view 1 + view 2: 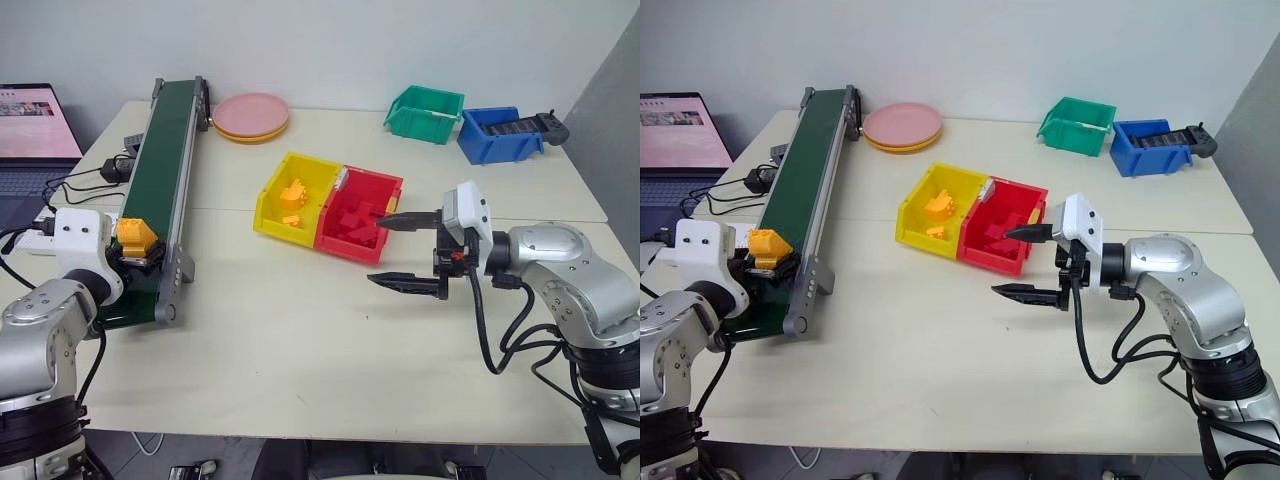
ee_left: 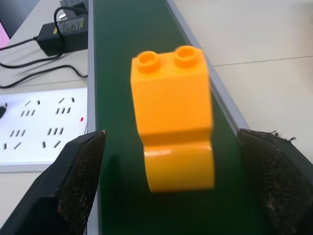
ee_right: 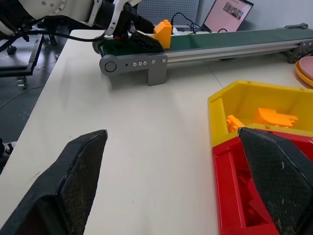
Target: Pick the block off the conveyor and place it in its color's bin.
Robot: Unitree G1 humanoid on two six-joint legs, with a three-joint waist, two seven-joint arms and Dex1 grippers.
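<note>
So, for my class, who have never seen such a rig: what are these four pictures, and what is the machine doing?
It is a two-armed robot at a table. Two pictures come from its head, two from cameras on its wrists. On the table stand a conveyor, a yellow bin beside a red bin, green and blue bins, and pink plates. The left gripper has its fingers open either side of an orange block on the belt, not gripping it. The right gripper hangs open, empty.
</note>
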